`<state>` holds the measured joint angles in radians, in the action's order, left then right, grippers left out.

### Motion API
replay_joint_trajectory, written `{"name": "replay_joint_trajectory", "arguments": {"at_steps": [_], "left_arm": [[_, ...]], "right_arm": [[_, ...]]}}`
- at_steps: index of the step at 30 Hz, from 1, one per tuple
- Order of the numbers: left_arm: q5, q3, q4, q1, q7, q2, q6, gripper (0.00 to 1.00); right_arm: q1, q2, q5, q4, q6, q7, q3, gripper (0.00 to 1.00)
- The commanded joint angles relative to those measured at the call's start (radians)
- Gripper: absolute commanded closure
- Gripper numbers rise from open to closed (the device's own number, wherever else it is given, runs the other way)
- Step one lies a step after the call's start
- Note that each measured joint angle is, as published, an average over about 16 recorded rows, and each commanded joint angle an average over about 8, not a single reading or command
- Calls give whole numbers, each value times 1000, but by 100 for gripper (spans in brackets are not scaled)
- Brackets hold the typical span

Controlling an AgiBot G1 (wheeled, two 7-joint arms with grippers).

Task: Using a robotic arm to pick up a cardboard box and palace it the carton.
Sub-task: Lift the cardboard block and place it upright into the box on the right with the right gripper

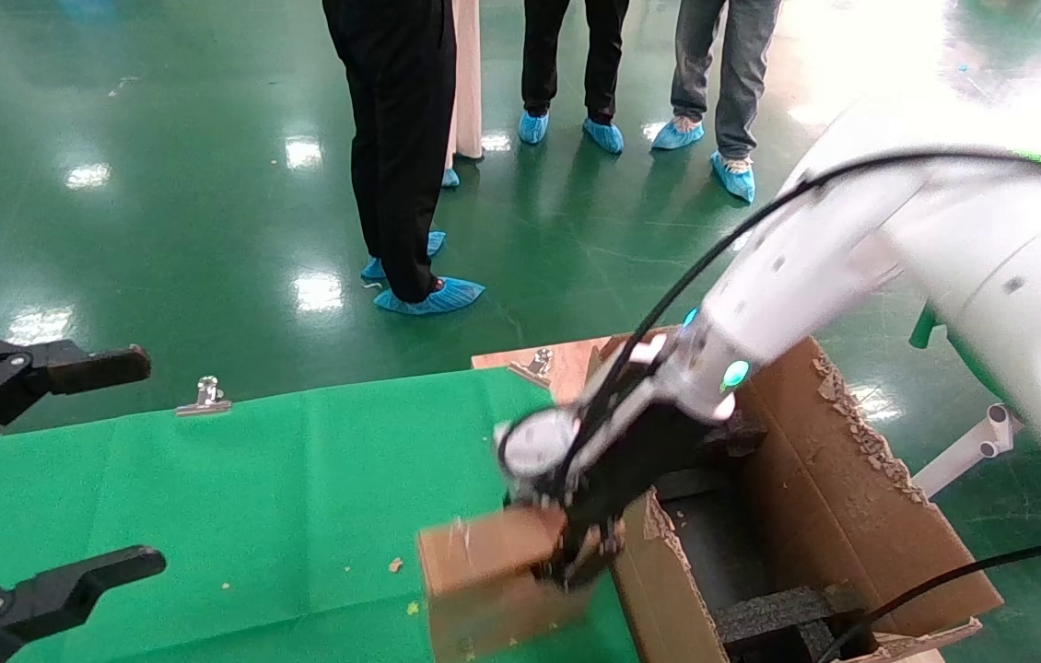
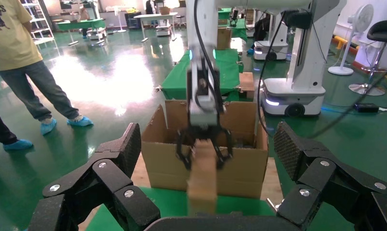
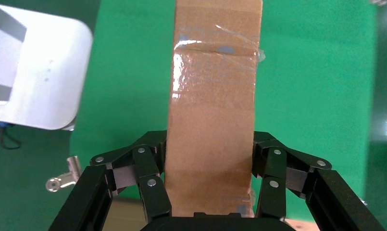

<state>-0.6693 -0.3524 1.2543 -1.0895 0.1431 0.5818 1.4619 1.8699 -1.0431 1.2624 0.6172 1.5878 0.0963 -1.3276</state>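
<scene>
You have right gripper (image 3: 209,192) clamped on cardboard box (image 1: 493,575), lifted clear of green table (image 1: 207,516), just beside carton (image 1: 815,516); side grip leaves underside free for lowering in. Left gripper (image 1: 51,470) parked, spread wide.

Robot lab hall, glossy green floor (image 1: 207,212), another white robot (image 2: 297,57), onlookers' blue shoe covers (image 1: 428,296)

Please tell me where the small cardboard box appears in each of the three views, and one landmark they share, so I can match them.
Head view: cardboard box low centre, held by the right tool beside the carton.
Left wrist view: centre, hanging before the carton.
Right wrist view: box fills the centre, between the tool's fingers.
Shared landmark: green table cover.
</scene>
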Motion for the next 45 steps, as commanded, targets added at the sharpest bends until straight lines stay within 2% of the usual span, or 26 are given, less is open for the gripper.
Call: {"name": "replay_joint_trajectory", "arguments": {"at_steps": [1,18,30,45], "left_arm": [[0,0,0,0,0,0,0,0],[0,0,0,0,0,0,0,0],[0,0,0,0,0,0,0,0],[0,0,0,0,0,0,0,0]], "right_arm": [[21,18,-21,3,2,2,-5,100],[315,128,-178,-9,6,43,-114,100],[395,203,-227,-38,5,76,-232,100],[497,366,-194,-116,4,125,-410,100]]}}
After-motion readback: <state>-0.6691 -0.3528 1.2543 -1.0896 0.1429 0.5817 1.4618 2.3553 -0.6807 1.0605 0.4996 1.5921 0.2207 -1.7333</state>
